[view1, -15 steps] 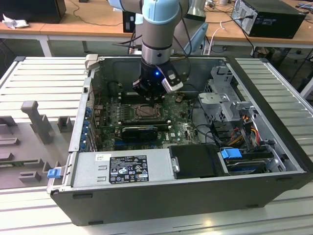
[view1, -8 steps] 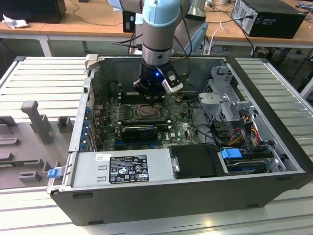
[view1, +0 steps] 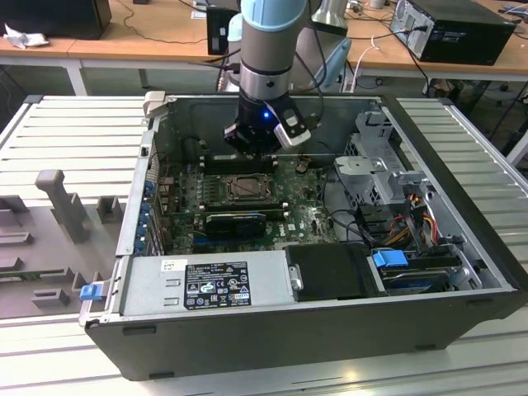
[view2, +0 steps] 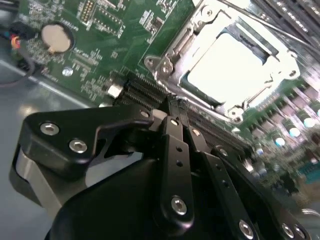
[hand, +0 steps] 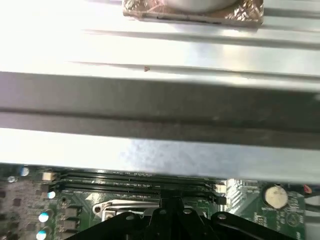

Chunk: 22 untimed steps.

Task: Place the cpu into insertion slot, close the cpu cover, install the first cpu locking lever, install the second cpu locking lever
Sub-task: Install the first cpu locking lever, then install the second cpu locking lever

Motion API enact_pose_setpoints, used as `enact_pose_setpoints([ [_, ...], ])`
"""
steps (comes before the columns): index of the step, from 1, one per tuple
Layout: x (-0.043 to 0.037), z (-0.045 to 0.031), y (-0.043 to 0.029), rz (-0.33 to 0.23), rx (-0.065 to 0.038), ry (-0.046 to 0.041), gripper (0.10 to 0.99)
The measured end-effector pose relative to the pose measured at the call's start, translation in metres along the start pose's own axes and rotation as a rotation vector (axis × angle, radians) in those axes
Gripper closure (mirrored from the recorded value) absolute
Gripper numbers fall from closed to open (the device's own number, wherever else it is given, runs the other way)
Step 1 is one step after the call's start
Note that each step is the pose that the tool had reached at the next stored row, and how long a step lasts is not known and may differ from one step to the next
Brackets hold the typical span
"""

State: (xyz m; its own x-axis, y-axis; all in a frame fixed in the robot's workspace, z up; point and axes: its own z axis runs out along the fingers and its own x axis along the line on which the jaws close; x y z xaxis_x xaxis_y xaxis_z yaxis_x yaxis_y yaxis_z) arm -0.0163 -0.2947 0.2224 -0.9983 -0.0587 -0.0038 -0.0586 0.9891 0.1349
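Observation:
The insertion slot [view1: 246, 188] sits mid-motherboard inside the open computer case. In the second wrist view the cpu [view2: 227, 65] lies in it, its bright metal face showing through the square window of the cpu cover [view2: 172, 52], which lies flat over it. My gripper [view1: 252, 153] hovers just behind the slot, over the memory slots. Its black fingers [view2: 172, 132] meet at the tip, shut with nothing between them. My gripper [hand: 165, 207] also shows in the first wrist view. I cannot tell how the locking levers stand.
Long black memory slots [hand: 140, 181] run behind the socket. A coin battery [view2: 56, 37] sits on the green board. The grey power supply [view1: 206, 285], a black drive bay [view1: 330, 272] and cables at the exterior view's right crowd the case. The case's back wall [hand: 160, 105] is close.

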Motion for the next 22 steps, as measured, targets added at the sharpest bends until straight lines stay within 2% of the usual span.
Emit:
enact_pose_setpoints([
  [13, 0.0004, -0.0011, -0.0069, 0.0, 0.0, 0.0, 0.98],
  [17, 0.0006, -0.0018, -0.0117, 0.0, 0.0, 0.0, 0.98],
  [22, 0.0006, -0.0073, -0.0118, 0.0, 0.0, 0.0, 0.98],
])
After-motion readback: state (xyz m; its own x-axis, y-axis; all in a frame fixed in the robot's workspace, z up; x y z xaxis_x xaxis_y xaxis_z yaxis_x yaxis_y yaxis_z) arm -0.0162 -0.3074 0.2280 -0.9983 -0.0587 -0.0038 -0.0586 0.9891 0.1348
